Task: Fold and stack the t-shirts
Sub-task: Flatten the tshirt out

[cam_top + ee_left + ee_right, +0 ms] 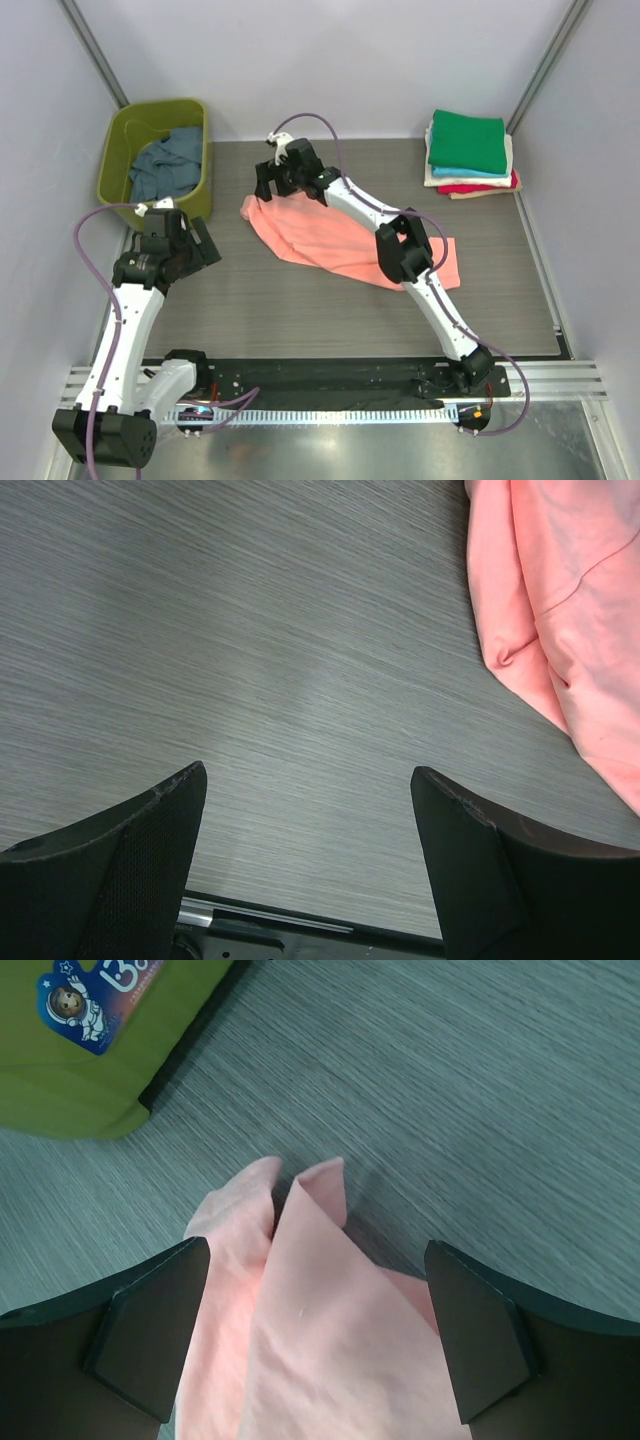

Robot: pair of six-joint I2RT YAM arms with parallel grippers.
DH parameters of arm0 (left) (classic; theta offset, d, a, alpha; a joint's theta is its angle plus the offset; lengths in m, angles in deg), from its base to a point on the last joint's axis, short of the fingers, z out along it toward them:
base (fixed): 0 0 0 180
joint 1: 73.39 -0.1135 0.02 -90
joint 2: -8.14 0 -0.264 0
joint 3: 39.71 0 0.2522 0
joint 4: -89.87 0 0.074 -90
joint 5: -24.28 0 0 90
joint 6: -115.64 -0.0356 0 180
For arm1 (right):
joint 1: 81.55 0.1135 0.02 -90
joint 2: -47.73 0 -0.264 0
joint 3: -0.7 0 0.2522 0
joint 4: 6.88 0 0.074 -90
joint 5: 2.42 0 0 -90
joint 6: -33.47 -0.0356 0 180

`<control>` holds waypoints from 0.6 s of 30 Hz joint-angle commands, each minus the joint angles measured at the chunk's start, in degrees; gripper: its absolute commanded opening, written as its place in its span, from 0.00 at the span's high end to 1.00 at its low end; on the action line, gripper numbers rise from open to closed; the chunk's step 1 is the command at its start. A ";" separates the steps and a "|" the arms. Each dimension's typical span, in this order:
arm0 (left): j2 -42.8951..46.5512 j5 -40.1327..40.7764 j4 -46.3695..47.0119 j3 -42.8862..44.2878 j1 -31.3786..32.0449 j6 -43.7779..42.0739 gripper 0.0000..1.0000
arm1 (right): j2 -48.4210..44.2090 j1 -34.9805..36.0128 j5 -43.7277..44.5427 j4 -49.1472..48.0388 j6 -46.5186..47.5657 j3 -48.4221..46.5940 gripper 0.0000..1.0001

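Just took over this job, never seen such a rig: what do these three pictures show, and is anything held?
Two robot arms stand at the near edge of a table. The wide picture comes from a fixed camera above and behind them; the other two from a camera on each wrist, its black fingers at the bottom. A salmon-pink t-shirt lies mid-table. A slate-blue t-shirt sits in the olive-green tub, far left; a stack of folded t-shirts sits far right. The left pincer is open over bare table; the right pincer is open above the pink shirt's end. Nothing is held.
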 commanded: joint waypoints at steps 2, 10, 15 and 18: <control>0.89 -0.94 2.18 -0.14 -0.63 -1.46 0.17 | 1.69 0.63 -1.27 -5.27 1.17 -3.64 0.04; 0.98 -0.94 2.09 -0.14 -0.80 -1.46 0.17 | 6.52 1.24 0.22 -8.09 0.91 -7.86 0.05; 1.07 -0.94 2.09 -0.22 -0.98 -1.46 0.16 | 7.67 1.69 2.25 -9.05 1.08 -7.95 0.25; 1.25 -0.94 2.18 -0.22 -0.89 -1.46 0.16 | 7.76 1.69 3.39 -9.32 0.99 -7.78 0.39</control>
